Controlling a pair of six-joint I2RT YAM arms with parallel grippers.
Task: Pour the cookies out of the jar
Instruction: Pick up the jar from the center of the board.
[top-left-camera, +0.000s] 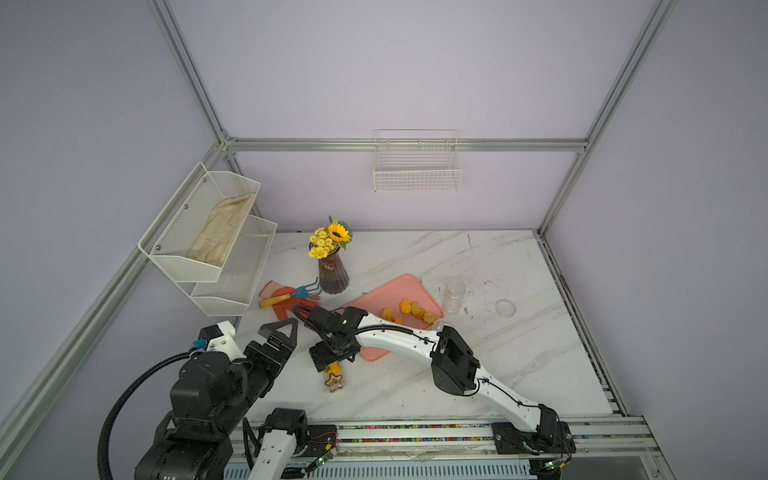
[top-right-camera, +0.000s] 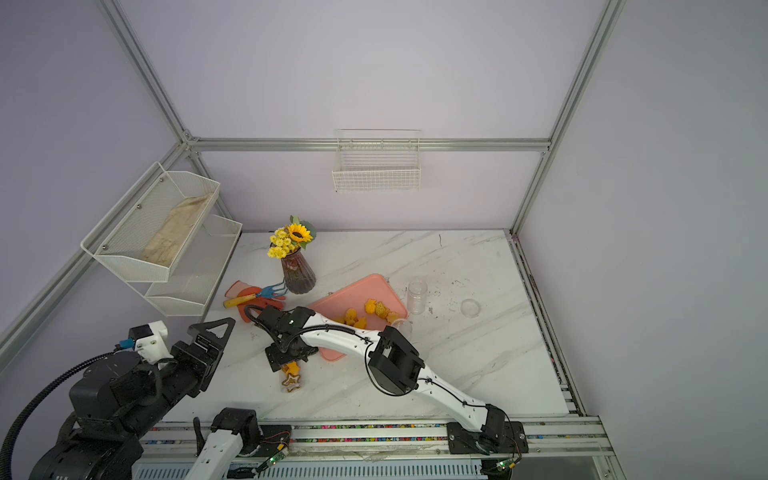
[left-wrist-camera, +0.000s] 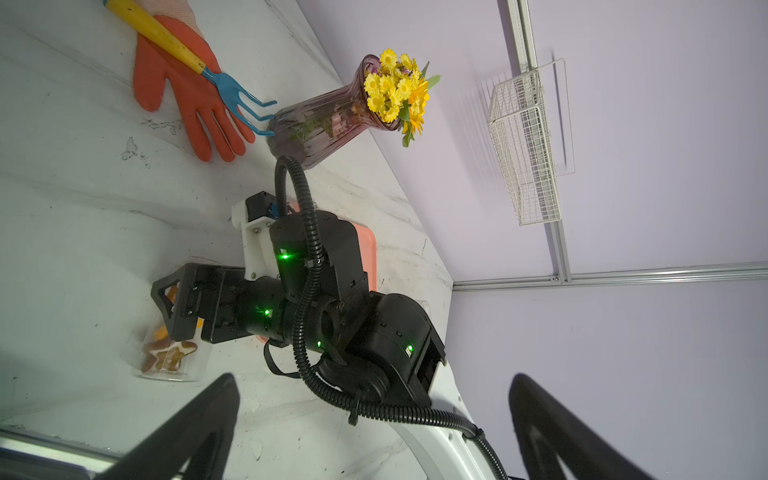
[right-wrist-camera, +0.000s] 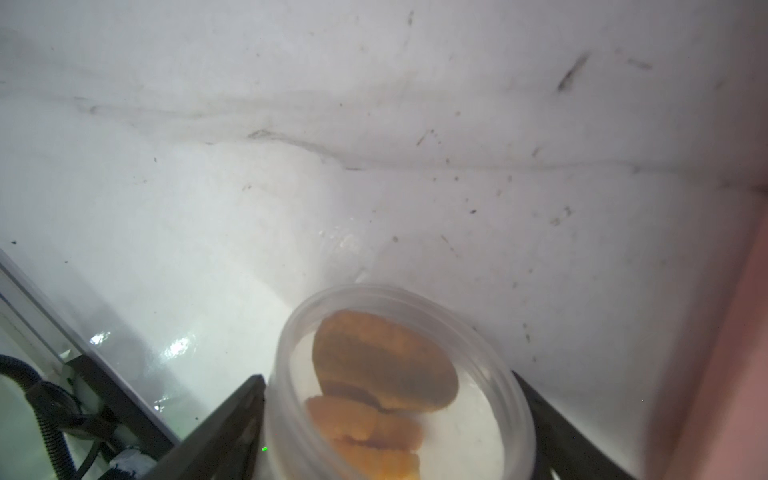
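Note:
A clear jar (top-left-camera: 335, 376) lies on its side on the marble table in front of the pink tray (top-left-camera: 386, 293). My right gripper (right-wrist-camera: 386, 376) is closing on the jar (right-wrist-camera: 286, 374), one finger at each side of its wall. Orange and brown cookies (right-wrist-camera: 382, 361) sit inside, a star-shaped one (left-wrist-camera: 168, 353) among them. More cookies (top-left-camera: 415, 309) lie loose on the tray. My left gripper (left-wrist-camera: 374, 428) hangs open and empty near the table's front left, well apart from the jar.
An empty clear jar (top-left-camera: 454, 296) stands right of the tray, with a lid (top-left-camera: 505, 308) beyond it. Another clear jar (top-left-camera: 442, 324) lies at the tray's corner. A vase of sunflowers (top-left-camera: 332, 278), an orange glove (top-left-camera: 286, 307) and a hand rake (top-left-camera: 291, 295) sit at the back left.

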